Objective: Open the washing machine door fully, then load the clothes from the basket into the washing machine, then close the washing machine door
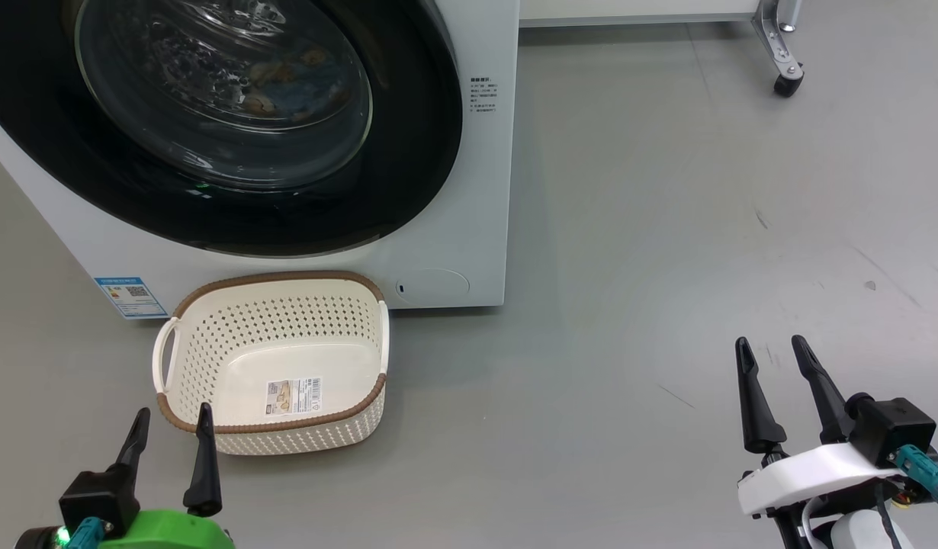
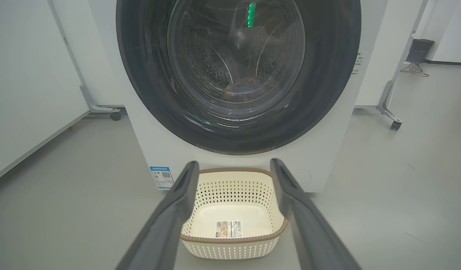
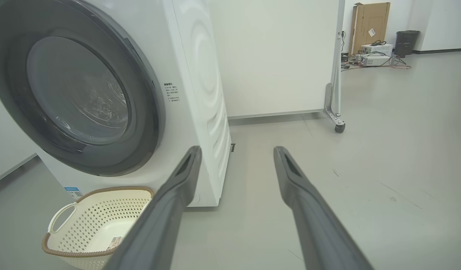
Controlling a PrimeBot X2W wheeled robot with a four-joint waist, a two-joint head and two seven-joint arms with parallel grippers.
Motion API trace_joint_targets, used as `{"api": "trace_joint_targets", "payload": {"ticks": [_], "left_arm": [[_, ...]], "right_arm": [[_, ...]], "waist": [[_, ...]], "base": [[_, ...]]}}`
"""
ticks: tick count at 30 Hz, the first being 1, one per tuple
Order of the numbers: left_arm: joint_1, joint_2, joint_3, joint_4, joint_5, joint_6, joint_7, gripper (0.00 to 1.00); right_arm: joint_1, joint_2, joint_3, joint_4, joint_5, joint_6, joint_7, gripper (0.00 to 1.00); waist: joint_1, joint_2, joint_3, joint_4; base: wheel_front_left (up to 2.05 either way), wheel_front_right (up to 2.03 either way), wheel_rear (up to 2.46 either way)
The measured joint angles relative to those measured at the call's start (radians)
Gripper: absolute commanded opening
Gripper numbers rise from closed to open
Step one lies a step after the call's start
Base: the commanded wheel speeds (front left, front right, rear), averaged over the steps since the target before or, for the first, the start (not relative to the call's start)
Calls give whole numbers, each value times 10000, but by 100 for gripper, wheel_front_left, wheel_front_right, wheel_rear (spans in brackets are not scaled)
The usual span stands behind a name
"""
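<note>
While the left gripper (image 1: 173,412) and right gripper (image 1: 770,341) hang spread and empty, a cream perforated basket (image 1: 274,275) sits before the white washing machine (image 1: 484,191), brownish clothes (image 1: 301,84) behind its shut black-rimmed glass door (image 1: 412,152).

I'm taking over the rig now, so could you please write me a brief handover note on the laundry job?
Left gripper: open, empty, near the basket.
Right gripper: open, empty, over the floor.
Basket: empty, in front of the washing machine.
Washing machine door: shut.
Clothes: inside, visible through its glass.
Done: loading and closing, as it looks.
Left: nothing evident.
</note>
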Motion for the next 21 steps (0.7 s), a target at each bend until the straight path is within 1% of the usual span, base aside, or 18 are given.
{"api": "trace_joint_targets", "payload": {"ticks": [21], "left_arm": [[-2, -100, -31, -178, 82, 0, 0, 100]], "right_arm": [[171, 4, -113, 242, -443, 0, 2, 100]], "waist": [[0, 0, -27, 117]], "base": [[0, 0, 0]]}}
